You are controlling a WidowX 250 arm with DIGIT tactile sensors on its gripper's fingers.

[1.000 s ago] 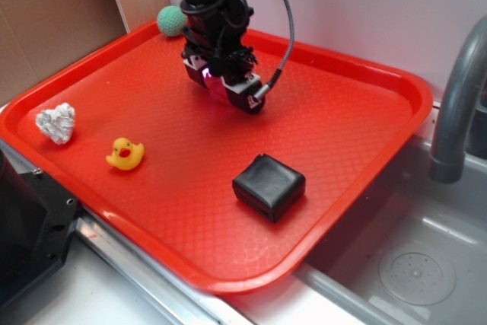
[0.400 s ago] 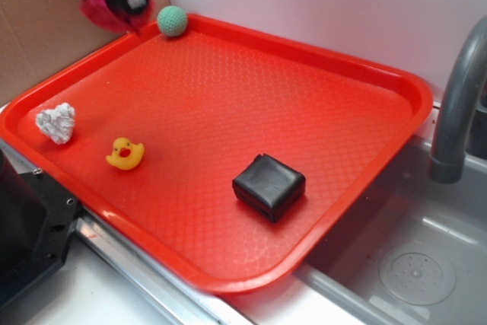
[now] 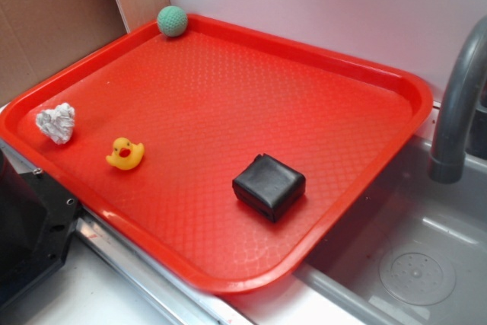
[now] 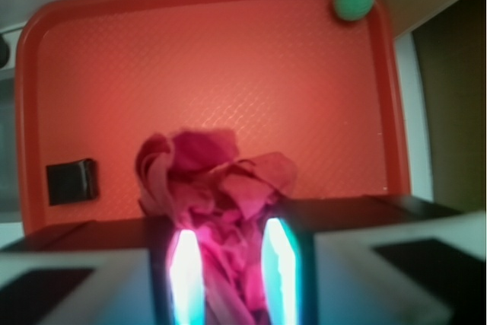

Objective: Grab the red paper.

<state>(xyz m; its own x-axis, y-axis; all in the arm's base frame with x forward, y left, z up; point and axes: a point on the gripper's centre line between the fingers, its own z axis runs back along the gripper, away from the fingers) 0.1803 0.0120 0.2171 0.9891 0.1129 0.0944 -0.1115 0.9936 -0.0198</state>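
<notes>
Pincer [image 4: 228,268] grips the red paper [image 4: 213,180]; no writing legible.

Tool [image 4: 228,272] high above, fingers [image 4: 185,279] clamped on red paper [image 4: 213,180].

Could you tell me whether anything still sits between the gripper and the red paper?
Nothing does: the wrist view shows the gripper closed on the red paper, held well above the red tray.

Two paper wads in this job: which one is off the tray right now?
The red paper, clamped in the hand high above the tray. The white wad sits on the tray near its left edge, beside the duck.
</notes>
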